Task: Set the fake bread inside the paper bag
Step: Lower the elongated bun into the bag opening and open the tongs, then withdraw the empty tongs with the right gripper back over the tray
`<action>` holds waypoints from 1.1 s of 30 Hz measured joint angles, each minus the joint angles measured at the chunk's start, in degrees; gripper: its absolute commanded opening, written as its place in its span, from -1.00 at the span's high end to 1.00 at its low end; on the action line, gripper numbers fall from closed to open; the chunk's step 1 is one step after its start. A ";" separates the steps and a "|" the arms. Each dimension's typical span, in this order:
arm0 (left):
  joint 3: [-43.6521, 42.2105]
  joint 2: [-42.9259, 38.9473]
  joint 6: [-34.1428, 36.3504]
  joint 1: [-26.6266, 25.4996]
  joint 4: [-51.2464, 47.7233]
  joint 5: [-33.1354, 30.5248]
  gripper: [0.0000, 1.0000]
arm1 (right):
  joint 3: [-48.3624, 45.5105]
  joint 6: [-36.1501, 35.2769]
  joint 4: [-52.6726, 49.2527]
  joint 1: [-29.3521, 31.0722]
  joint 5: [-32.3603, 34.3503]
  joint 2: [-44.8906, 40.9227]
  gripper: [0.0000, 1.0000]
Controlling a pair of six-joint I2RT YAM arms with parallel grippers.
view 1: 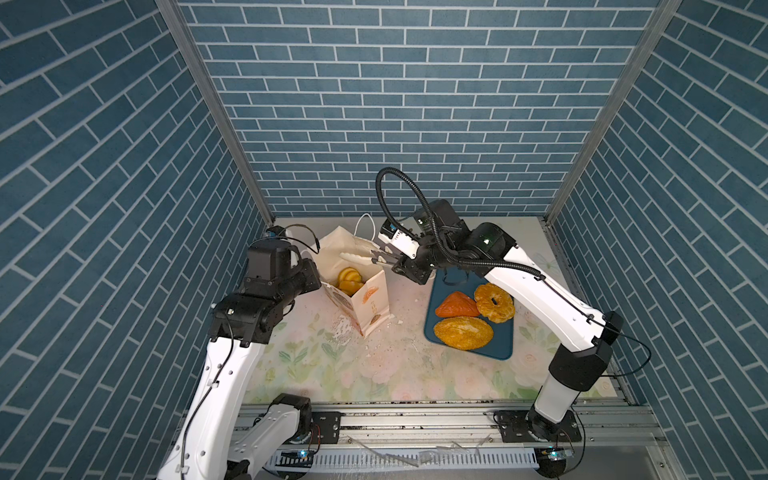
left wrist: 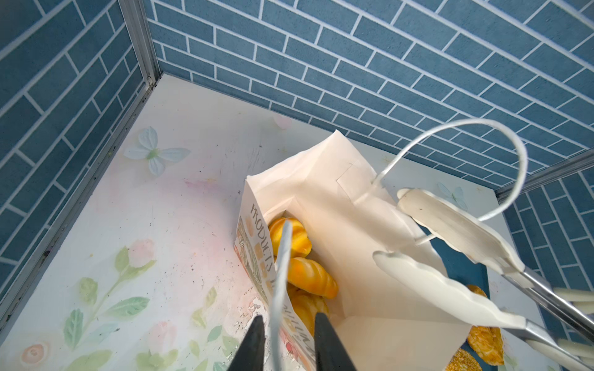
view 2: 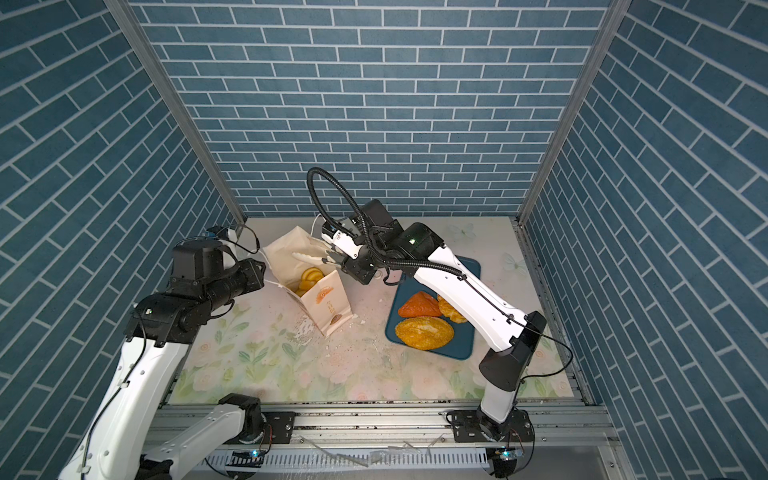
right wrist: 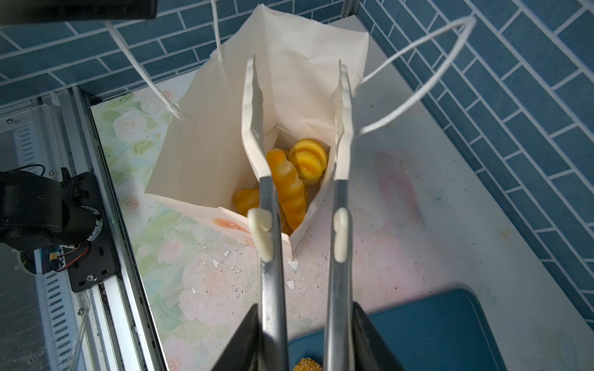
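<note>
On the flowered table (view 1: pixel 332 374) we see the paper bag (view 1: pixel 371 305) standing with its mouth open, to the left of the blue tray (view 1: pixel 500 347) and not touching it. We count at least three yellow buns (right wrist: pixel 291 189) lying at the bottom of the bag. Three more pieces rest on the tray: a reddish triangle (view 1: pixel 456 306), a ring (view 1: pixel 494 302) just beside it, and a seeded oval loaf (view 1: pixel 463 332) nearer the robot's base than both.

Our right claw (right wrist: pixel 305 327) is clamped on a pair of tongs (right wrist: pixel 271 282). Their white tips stand apart over the bag's mouth, with nothing between them.

Our left claw (left wrist: pixel 288 321) sits at the rim of the bag, its black fingers (left wrist: pixel 255 347) a narrow gap apart. One white cord handle (left wrist: pixel 280 273) runs between them, and we cannot see either finger pressing on it.
</note>
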 measured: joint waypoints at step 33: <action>0.74 0.70 -0.02 0.00 0.09 1.57 0.26 | -5.64 3.78 0.74 -13.31 8.04 -16.26 0.11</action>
